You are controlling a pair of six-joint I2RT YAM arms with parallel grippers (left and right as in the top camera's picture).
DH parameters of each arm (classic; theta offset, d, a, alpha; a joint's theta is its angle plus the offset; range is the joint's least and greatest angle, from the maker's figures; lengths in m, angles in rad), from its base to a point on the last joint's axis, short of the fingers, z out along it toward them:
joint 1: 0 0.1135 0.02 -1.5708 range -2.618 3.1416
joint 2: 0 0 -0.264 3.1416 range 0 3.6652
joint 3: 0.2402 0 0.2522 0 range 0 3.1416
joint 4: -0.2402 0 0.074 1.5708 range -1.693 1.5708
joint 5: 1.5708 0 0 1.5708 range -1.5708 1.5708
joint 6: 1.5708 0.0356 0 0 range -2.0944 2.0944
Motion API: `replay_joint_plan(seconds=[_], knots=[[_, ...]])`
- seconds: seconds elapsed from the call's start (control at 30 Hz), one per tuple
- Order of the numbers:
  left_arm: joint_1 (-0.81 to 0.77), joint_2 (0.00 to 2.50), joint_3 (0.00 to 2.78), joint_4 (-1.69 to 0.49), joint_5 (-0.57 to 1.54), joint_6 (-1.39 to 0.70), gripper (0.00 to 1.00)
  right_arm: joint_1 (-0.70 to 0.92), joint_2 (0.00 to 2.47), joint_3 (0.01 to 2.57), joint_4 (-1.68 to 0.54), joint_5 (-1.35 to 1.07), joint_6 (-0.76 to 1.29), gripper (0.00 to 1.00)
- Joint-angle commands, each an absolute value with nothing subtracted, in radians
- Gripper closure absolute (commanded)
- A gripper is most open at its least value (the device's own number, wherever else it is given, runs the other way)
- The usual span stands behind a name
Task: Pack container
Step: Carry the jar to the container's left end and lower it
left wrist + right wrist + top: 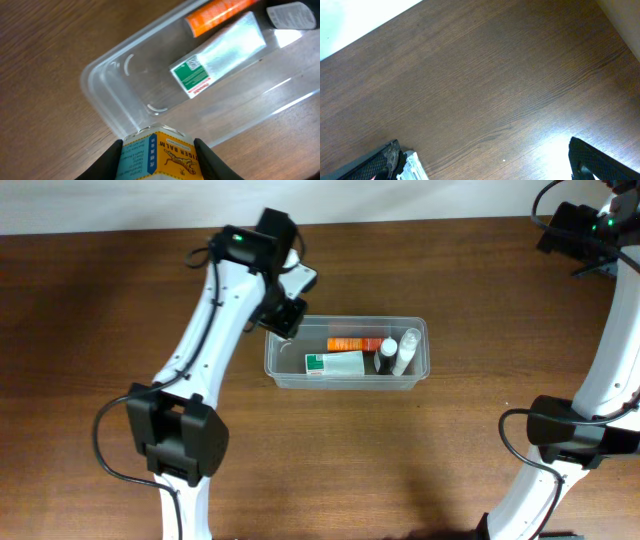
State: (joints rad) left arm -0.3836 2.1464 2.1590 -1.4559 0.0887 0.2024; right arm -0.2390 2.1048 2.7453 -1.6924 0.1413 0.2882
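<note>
Left wrist: L tool (160,164) clamps balm box (156,150) near container (100,85); R tool (490,162) wide, empty.

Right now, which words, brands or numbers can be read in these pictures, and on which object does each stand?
"TIGER BALM": orange pack in the left claw.
Small print beside it: blurred.
White box, green label: unreadable.
Dark bottle, white label: unreadable.

The table (480,75) is dark brown with fine wood grain; the container (345,384) is clear; the tube (352,343) is orange; the packet (335,363) is white with a green label; the small box (157,157) is yellow-orange and blue, printed with a tiger.
</note>
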Motion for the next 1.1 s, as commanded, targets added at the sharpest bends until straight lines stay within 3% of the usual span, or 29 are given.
replay_joint_plan(seconds=[0.0, 0.2, 1.07], knots=[[-0.4, 2.112, 2.138, -1.451, 0.036, 0.219, 0.75, -0.243, 2.094, 2.754, -1.698, 0.15, 0.292, 0.02], [-0.404, 2.113, 2.014, -1.36, 0.025, 0.243, 0.81, -0.243, 2.094, 2.754, -1.698, 0.15, 0.292, 0.02], [-0.462, 2.113, 1.712, -1.106, 0.022, 0.466, 0.8, -0.243, 2.094, 2.754, -1.699, 0.15, 0.292, 0.02]])
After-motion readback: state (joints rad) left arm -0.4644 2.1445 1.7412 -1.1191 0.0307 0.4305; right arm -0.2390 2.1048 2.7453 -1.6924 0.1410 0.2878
